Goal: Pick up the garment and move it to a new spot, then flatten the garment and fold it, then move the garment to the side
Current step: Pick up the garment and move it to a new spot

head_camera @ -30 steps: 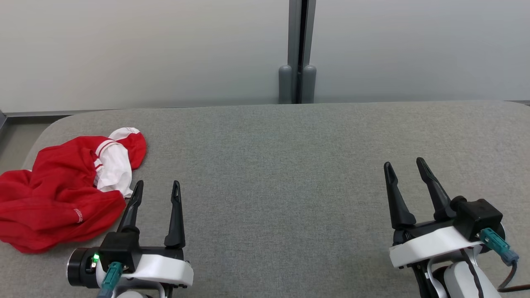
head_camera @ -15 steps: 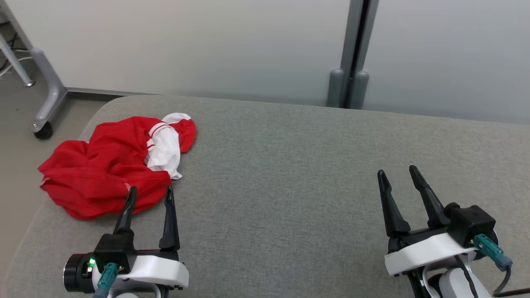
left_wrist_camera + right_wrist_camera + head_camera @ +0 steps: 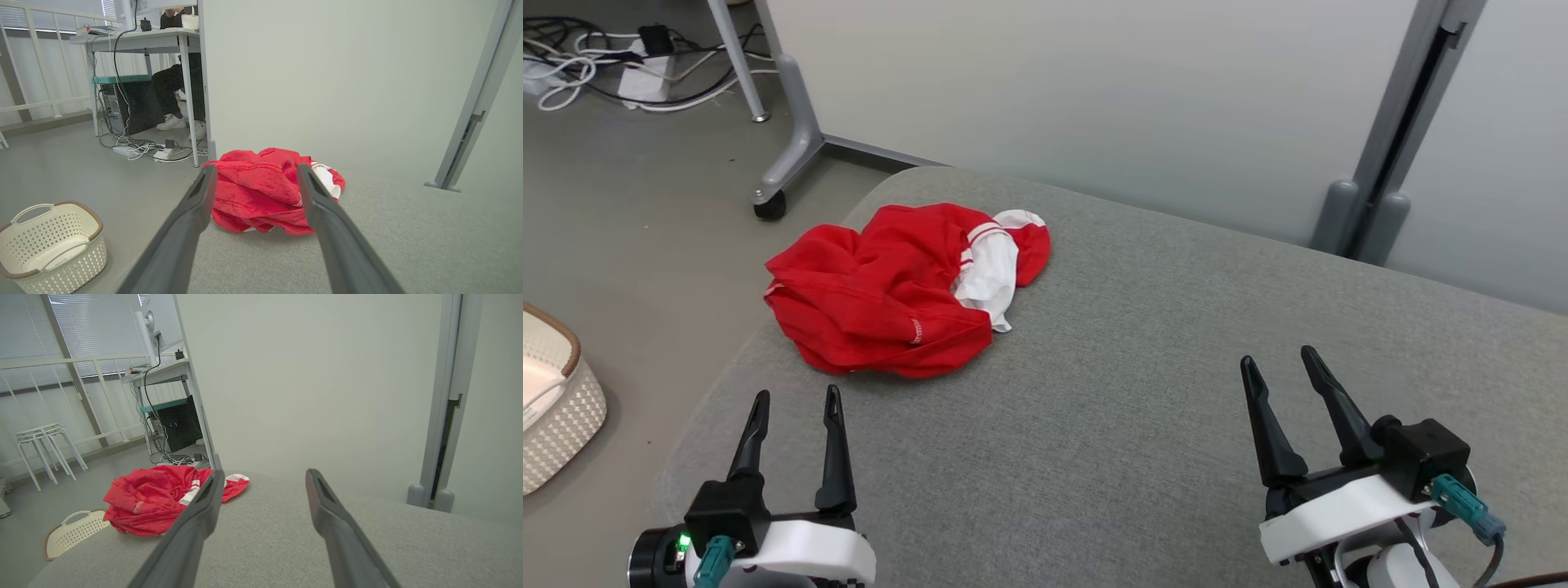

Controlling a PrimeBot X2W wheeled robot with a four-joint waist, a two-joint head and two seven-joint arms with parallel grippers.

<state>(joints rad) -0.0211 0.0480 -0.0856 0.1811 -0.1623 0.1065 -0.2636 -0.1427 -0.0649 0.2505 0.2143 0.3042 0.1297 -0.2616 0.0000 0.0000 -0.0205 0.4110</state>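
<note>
View swung left | garment [image 3: 890, 302] crumpled at table [image 3: 1143, 351] corner | basket [image 3: 560, 425] on floor [image 3: 645, 212]

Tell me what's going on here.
A two-armed robot faces a grey fabric-covered table. A crumpled red and white garment lies near its far left corner, untouched. The left gripper hovers open short of it; the right gripper is open too, off to the side. Nothing is held.

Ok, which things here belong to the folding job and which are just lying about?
Job: crumpled red and white garment, grey table under it, left gripper and right gripper, both open.
Lying about: white basket, power strip with cables, wheeled desk leg.
</note>
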